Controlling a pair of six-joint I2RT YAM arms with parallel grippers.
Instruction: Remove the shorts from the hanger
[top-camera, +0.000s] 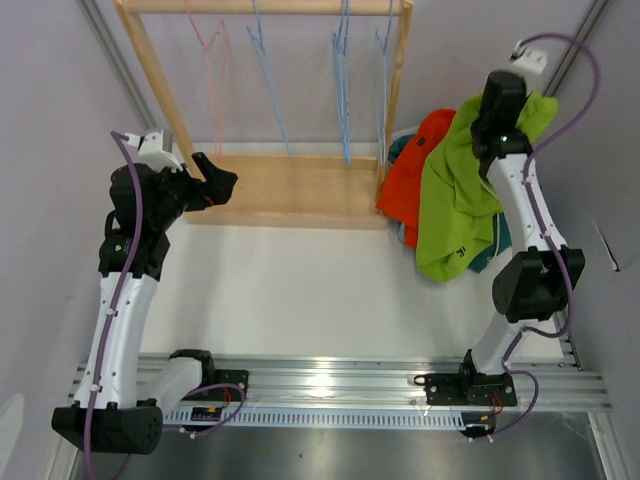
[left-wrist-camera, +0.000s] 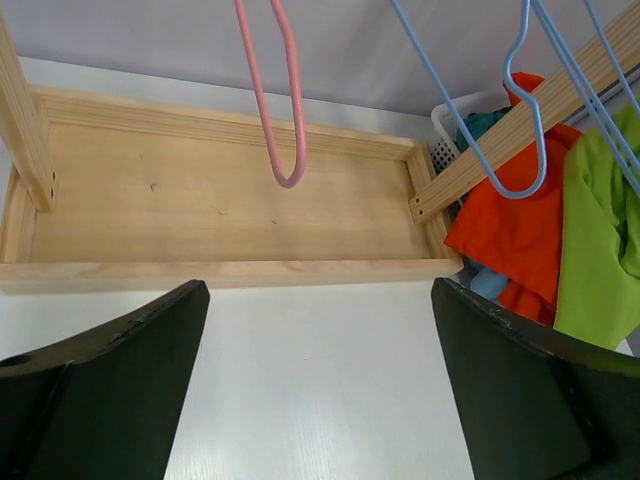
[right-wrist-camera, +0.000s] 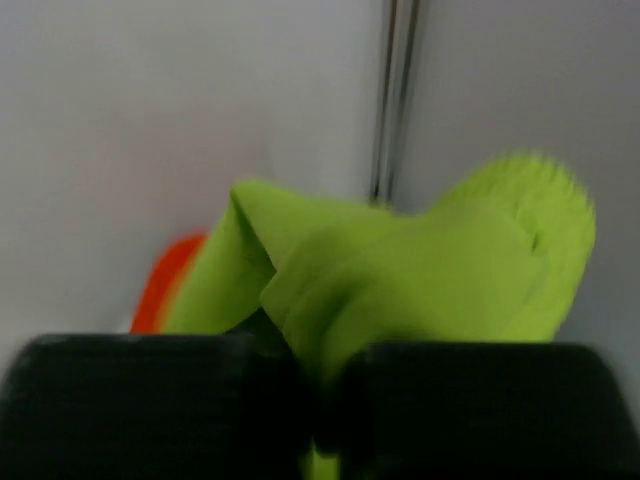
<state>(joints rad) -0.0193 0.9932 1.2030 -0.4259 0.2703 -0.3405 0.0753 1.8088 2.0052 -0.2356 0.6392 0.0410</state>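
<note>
Left end effector (top-camera: 213, 183): fully spread, nothing between its fingers (left-wrist-camera: 110, 370). It is held above the table (top-camera: 300, 290), just short of the near edge of the wooden rack (top-camera: 290, 190).

Wooden rack: a base tray with upright posts and a top rail. One pink hanger (top-camera: 210, 60) and several blue hangers (top-camera: 343, 100) hang from the rail, all bare.

White basket (left-wrist-camera: 450, 120): partly visible just beyond the rack's right post and holding a heap of fabric. Orange-red shorts (top-camera: 415, 175) lie on the heap's left side, with teal shorts (top-camera: 400, 148) and a patch of light blue shorts (left-wrist-camera: 488, 283) beneath.

Lime green shorts (top-camera: 455, 200): draped over the heap, the upper end lifted.

Right end effector (right-wrist-camera: 315, 400): raised above the heap, with its fingers closed tight on a fold of the lime green shorts. The cloth hangs from this grip.
</note>
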